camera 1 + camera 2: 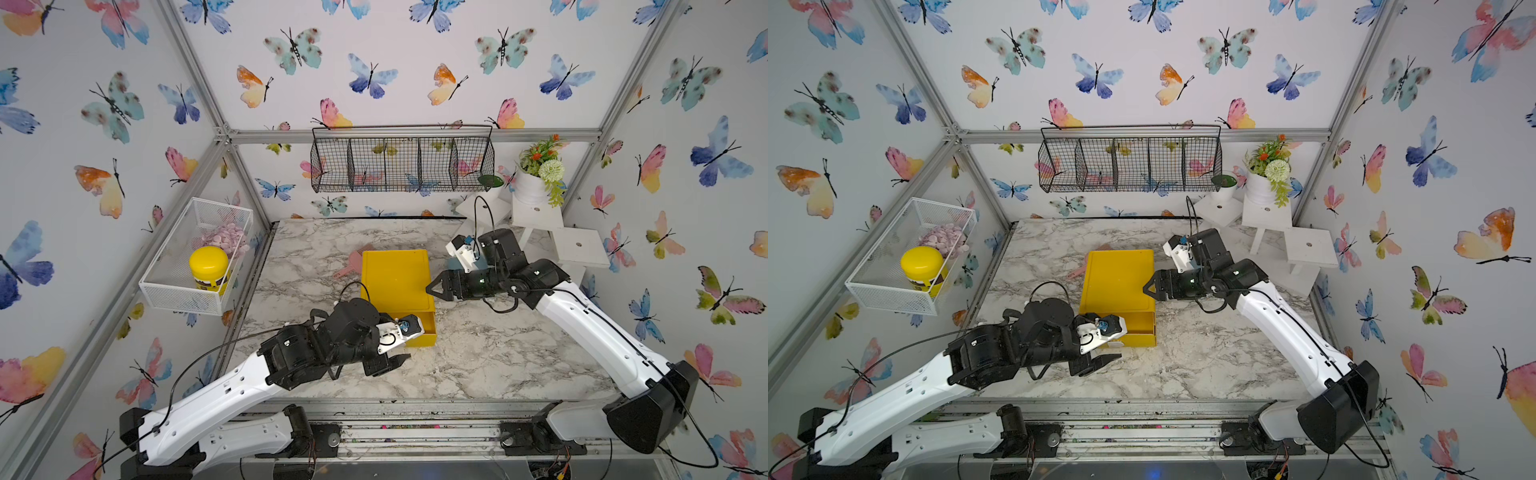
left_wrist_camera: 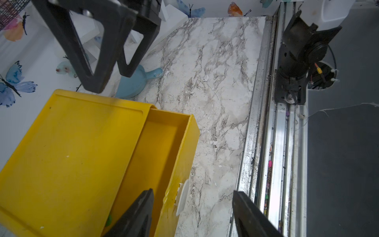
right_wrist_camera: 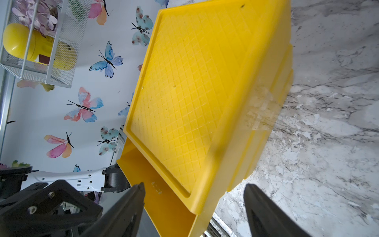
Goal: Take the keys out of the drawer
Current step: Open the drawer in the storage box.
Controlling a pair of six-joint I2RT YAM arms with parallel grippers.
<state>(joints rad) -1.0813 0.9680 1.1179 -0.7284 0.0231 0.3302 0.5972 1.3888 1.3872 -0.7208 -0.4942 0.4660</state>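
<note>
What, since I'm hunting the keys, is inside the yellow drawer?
The pulled-out part of the drawer shows bare yellow floor and one green bit at the edge of the casing. The rest lies hidden under it.

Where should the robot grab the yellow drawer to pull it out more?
Probably the small white handle on the front wall of the drawer, coming straight at that wall from outside. The wall is flat, the handle alone sticks out, and the drawer, partly open, slides out toward that side.
</note>
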